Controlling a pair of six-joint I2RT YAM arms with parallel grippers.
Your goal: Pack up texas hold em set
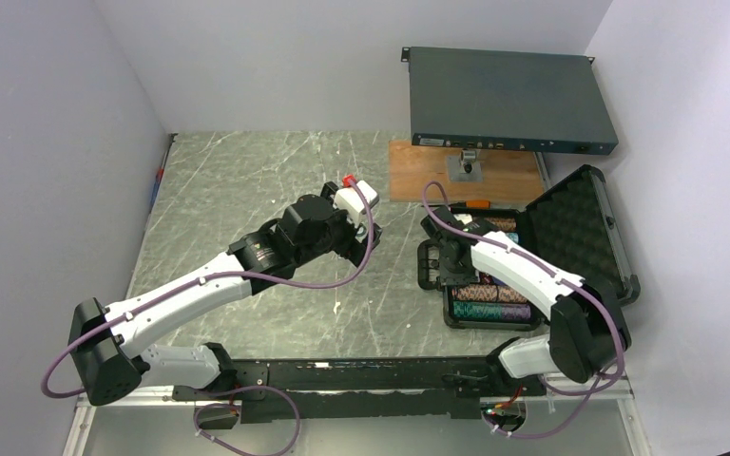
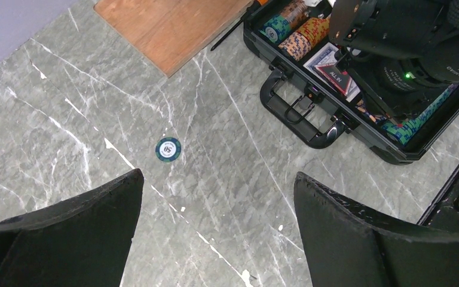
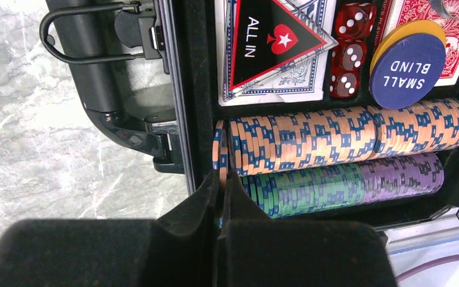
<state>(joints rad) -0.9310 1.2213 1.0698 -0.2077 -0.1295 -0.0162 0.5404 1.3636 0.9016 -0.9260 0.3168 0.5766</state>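
The black foam-lined case [image 1: 570,228] lies open at the right of the table, lid up. My right gripper [image 3: 221,179] is shut on an orange-and-blue chip [image 3: 219,146] at the left end of the orange chip row [image 3: 346,134]. Green [image 3: 311,188] and purple chips [image 3: 400,176] lie below that row. Above it are the "ALL IN" triangle [image 3: 269,42], red dice [image 3: 349,51], the blue "SMALL BLIND" button [image 3: 403,69] and card decks [image 3: 454,18]. My left gripper [image 2: 218,176] is open and empty above the table. A loose teal chip [image 2: 168,149] lies just beyond its left finger.
A dark rack-mount box [image 1: 509,100] stands at the back right, above a wooden board [image 1: 466,176]. The case handle [image 2: 287,113] faces the left arm. Walls close in the left, back and right sides. My right arm [image 2: 406,36] hangs over the case.
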